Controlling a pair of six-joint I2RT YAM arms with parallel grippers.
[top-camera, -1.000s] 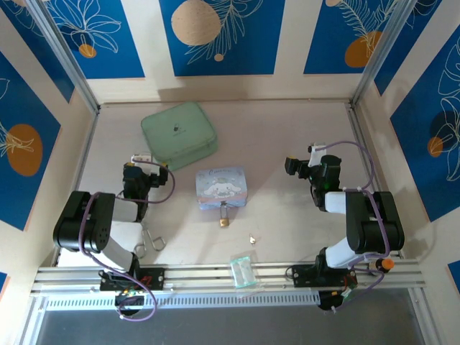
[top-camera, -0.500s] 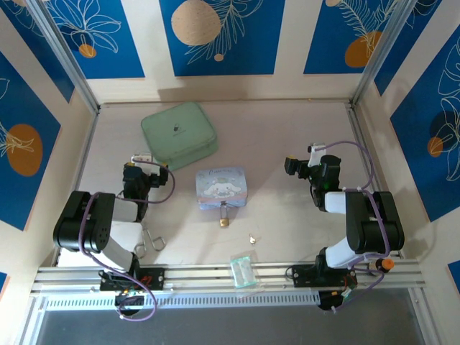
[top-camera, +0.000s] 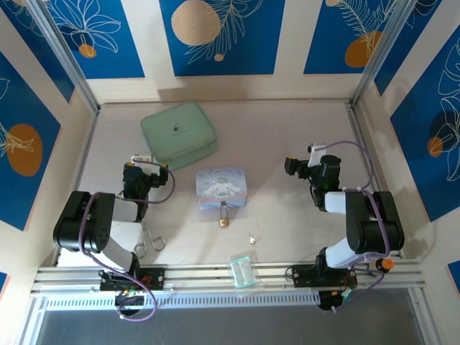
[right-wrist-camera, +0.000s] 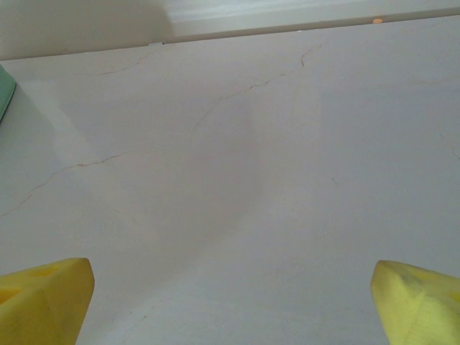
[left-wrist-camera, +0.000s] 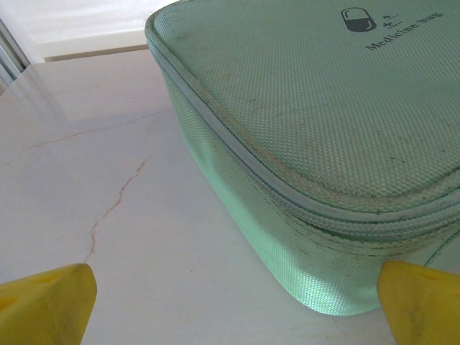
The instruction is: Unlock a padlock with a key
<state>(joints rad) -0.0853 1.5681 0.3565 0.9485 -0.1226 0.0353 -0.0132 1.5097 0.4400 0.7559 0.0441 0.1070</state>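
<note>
Pale, veined table, walled by blue leaf-print panels.
We see the padlock and key lying apart from our left gripper and right gripper, both spread wide and empty.

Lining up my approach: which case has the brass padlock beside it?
The light blue cartoon-printed box; the brass padlock lies at its near edge, not by the mint-green fabric bag.
</note>
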